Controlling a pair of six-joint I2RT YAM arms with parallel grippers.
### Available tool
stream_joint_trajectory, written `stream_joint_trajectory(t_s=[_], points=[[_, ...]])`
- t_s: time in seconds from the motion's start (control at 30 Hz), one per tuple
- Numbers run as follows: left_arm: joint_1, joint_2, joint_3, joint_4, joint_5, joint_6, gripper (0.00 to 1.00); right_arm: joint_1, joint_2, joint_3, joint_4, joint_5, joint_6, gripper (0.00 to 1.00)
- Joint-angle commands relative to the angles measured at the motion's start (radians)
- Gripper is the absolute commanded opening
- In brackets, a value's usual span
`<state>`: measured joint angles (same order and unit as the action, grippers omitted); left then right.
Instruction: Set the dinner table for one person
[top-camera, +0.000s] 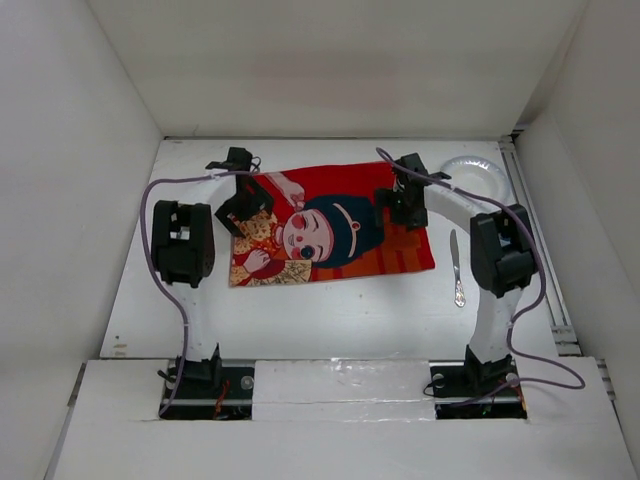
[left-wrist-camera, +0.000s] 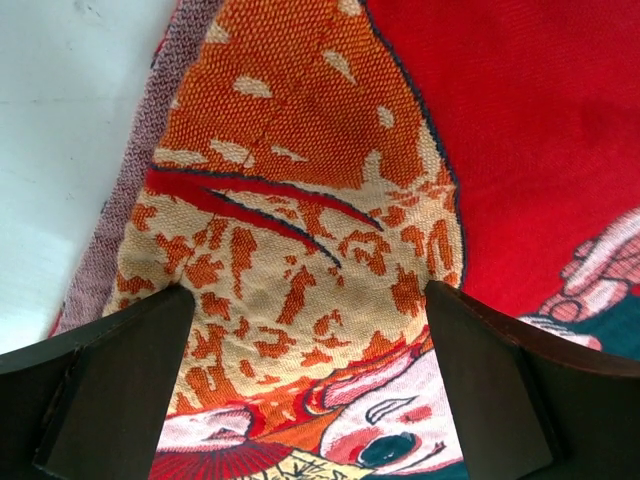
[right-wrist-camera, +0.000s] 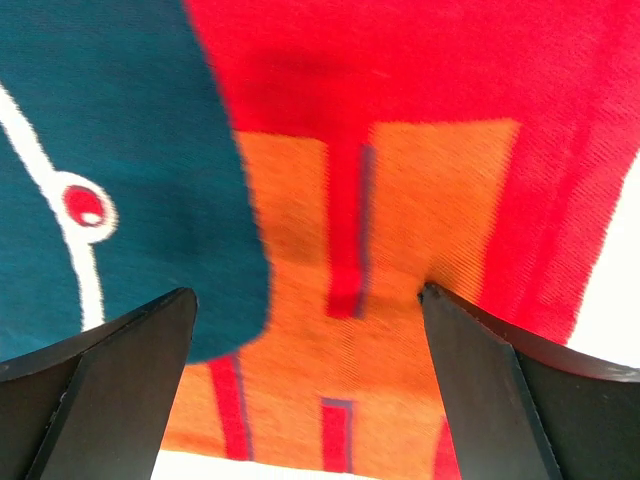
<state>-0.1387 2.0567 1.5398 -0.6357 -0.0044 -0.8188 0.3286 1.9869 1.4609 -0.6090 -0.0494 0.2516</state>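
The white dinner table (top-camera: 330, 310) carries a red cartoon-figure placemat (top-camera: 335, 245) lying flat at its middle. My left gripper (top-camera: 240, 212) is open and empty, just above the mat's left part; the left wrist view shows the woven orange and red cloth (left-wrist-camera: 300, 200) between its fingers (left-wrist-camera: 110, 380). My right gripper (top-camera: 400, 205) is open and empty above the mat's right part; the right wrist view shows the orange and teal cloth (right-wrist-camera: 330, 300) between its fingers (right-wrist-camera: 500, 400). A white plate (top-camera: 478, 175) lies at the far right. A metal knife (top-camera: 457, 268) lies right of the mat.
White walls enclose the table on the left, far and right sides. A rail (top-camera: 535, 240) runs along the table's right edge. Both arm bases (top-camera: 205, 380) sit at the near edge.
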Motion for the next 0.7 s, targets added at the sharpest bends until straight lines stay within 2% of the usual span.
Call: stream_joint_trajectory(t_s=[0.0,0.2,0.53,0.67], points=[[-0.007,0.121,0.06,-0.019,-0.049,-0.005,1.0,-0.019,-0.039,-0.068,0.07,-0.03,0.011,1.0],[-0.007,0.109,0.088,-0.047,-0.111,-0.035,1.0,-0.028,-0.039,-0.099,0.1,-0.079,0.011,1.0],[0.022,0.204,0.269,-0.093,-0.077,0.018,1.0,0.015,-0.069,-0.232,0.21,-0.09,0.08,1.0],[0.022,0.194,0.254,-0.093,-0.077,0.018,1.0,0.026,-0.092,-0.267,0.242,-0.081,0.104,1.0]])
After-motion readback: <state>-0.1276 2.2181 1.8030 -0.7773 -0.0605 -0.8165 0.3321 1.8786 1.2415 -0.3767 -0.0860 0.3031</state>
